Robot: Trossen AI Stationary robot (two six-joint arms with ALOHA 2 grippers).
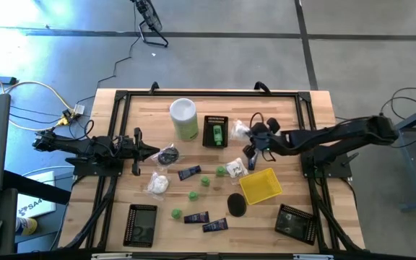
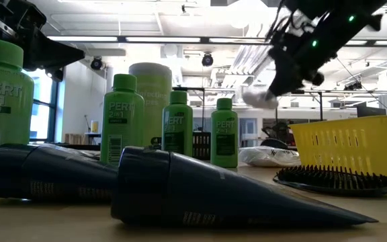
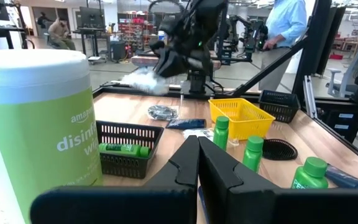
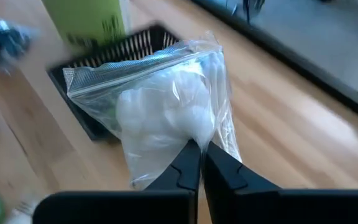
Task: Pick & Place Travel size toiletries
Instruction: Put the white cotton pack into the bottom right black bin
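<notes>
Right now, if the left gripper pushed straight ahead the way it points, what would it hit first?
Probably the dark round bundle lying just past the shut left gripper on the table. Beyond it stands the black mesh basket. Whether the fingers would pass above the bundle is unclear.

Clear, glossy, crinkled plastic bag (image 4: 166,99) of white soft stuff sits pinched between matt black fingers (image 4: 182,168); below, pale wood-grain table (image 4: 291,124).

Green bottles (image 2: 173,128), navy tubes (image 2: 200,191), yellow mesh basket (image 1: 260,185), white packet (image 4: 173,118).
</notes>
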